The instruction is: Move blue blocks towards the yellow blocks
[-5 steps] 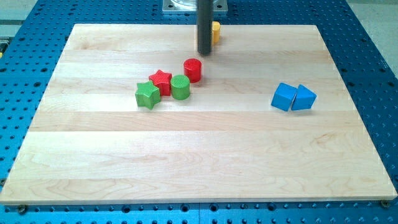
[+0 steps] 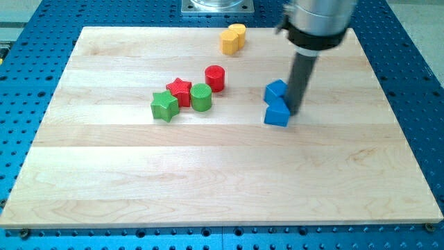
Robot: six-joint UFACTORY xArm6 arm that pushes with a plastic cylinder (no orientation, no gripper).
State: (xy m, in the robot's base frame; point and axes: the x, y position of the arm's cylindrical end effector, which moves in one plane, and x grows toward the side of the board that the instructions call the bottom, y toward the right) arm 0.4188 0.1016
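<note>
- Board [image 2: 208, 180] of pale wood fills the view, set on a blue perforated bench [image 2: 28, 236].
- At the view's left of centre sits an untouched cluster: green star block [image 2: 164, 106], red star block [image 2: 180, 90], green cylinder block [image 2: 201, 97] and red cylinder block [image 2: 215, 78], each touching or just beside its neighbour. None of these belongs to my task.
- Near the view's top, right of that cluster, two yellow blocks [image 2: 234, 38] stand pressed together; their exact shapes I cannot make out. They are the destination.
- Right of centre lie the two blue blocks, touching: the upper blue block [image 2: 276, 91] and the lower blue block [image 2: 277, 114]. They are well apart from the yellow pair, below it and to its right.
- My tip [image 2: 294, 111] stands against the right-hand side of the blue pair, at the junction between them. The rod ends plainly; there is no hand to spread, press together or pinch.
- Judgement: the step in hand is the push of both blues up and to the view's left. From the present contact a straight push would send them mostly left, towards the red cylinder block.
- Recommendation: I should bring my tip round to the pair's lower right and push along the line to the yellows, slowly, so the two blocks do not split or rotate off the rod.
</note>
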